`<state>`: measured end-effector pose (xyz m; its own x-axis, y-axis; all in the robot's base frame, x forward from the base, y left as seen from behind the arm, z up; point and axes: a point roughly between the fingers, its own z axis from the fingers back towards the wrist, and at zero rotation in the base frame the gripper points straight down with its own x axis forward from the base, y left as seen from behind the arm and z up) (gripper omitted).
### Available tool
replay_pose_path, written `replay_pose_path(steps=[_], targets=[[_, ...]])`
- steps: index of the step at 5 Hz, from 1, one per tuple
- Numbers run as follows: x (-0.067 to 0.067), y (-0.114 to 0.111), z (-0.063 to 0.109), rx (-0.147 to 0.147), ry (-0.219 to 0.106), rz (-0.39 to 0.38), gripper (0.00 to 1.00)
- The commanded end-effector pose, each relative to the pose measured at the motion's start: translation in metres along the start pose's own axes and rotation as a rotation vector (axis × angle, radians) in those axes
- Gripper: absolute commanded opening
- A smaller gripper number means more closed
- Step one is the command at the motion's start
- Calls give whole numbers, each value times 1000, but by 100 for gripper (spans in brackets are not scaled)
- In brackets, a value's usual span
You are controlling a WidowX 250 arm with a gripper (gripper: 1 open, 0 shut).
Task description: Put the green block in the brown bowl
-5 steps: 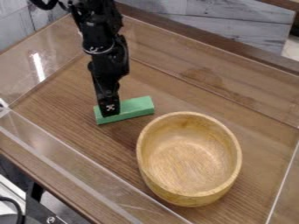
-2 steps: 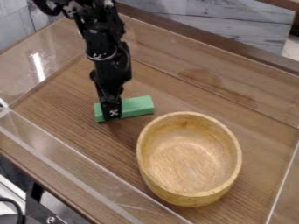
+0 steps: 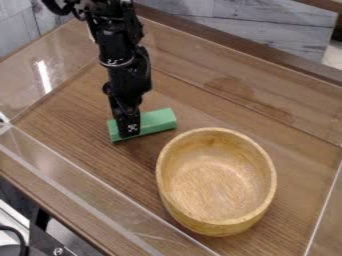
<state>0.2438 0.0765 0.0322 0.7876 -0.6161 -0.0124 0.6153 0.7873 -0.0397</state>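
The green block (image 3: 158,122) lies flat on the wooden table, just up and left of the brown bowl (image 3: 214,134). The bowl is upright, with nothing in its hollow. My gripper (image 3: 128,126) comes straight down from the black arm onto the block's left end. One finger (image 3: 128,124), marked with a white cross, stands in front of the block and hides that end. The other finger is behind it and out of sight. Whether the jaws press on the block does not show.
The wood-grain table (image 3: 254,90) is ringed by low clear plastic walls (image 3: 80,195) along the front and left. A grey-and-white tiled wall (image 3: 267,30) runs along the back. The table's front edge drops off at the lower left.
My gripper has sunk a little lower over the block's left end. Neither the block nor the bowl has moved.
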Motion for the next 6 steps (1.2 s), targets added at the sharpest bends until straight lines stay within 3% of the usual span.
replay_pose_path(steps=[1, 4, 6], targets=[[5, 7, 21, 26, -35, 32, 0], [-1, -2, 47, -52, -26, 117, 0], [37, -56, 59, -48, 19, -78, 0]])
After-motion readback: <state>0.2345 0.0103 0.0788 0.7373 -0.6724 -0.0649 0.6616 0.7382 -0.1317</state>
